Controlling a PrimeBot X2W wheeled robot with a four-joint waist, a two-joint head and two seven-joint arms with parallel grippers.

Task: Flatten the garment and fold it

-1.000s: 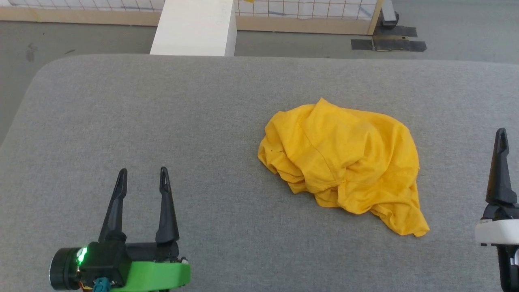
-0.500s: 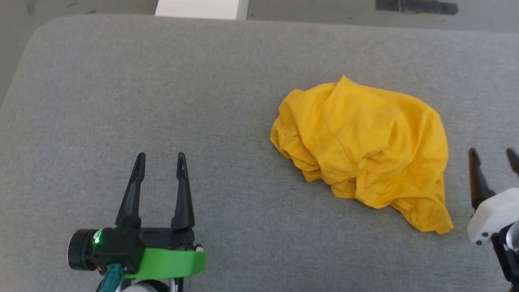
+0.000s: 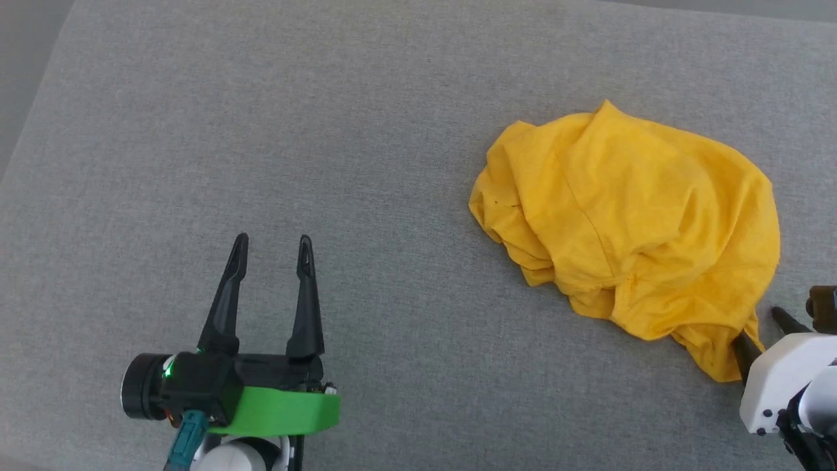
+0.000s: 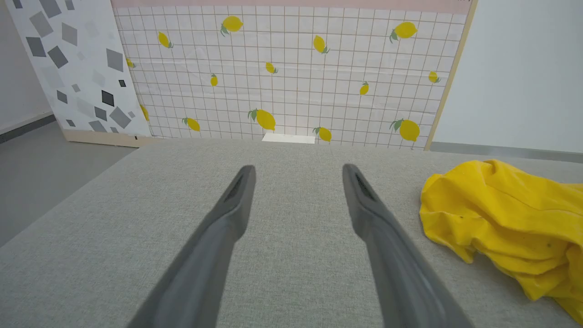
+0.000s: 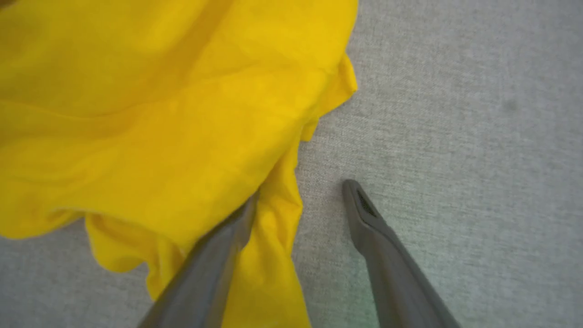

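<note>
The garment (image 3: 628,209) is a bright yellow crumpled heap on the right half of the grey padded table (image 3: 327,131); its print is hidden. My right gripper (image 3: 757,325) stands open at the heap's near right corner. In the right wrist view the right gripper (image 5: 300,193) straddles a hanging strip of the garment (image 5: 182,114): one finger lies against the yellow cloth and the other rests over bare grey surface. My left gripper (image 3: 273,242) is open and empty, well to the left of the heap. The left gripper (image 4: 298,168) points along the table, with the garment (image 4: 501,214) off to its right.
A grid panel with lemon prints (image 4: 296,77) and a speckled panel (image 4: 77,68) stand beyond the table's far edge, with a small white block (image 4: 288,138) in front. Grey floor (image 4: 41,168) lies past the table's left edge (image 3: 26,150).
The head camera has tilted down, shifting the whole picture. My right gripper has come in from the right edge to the garment's near right corner. The left gripper stays open.
</note>
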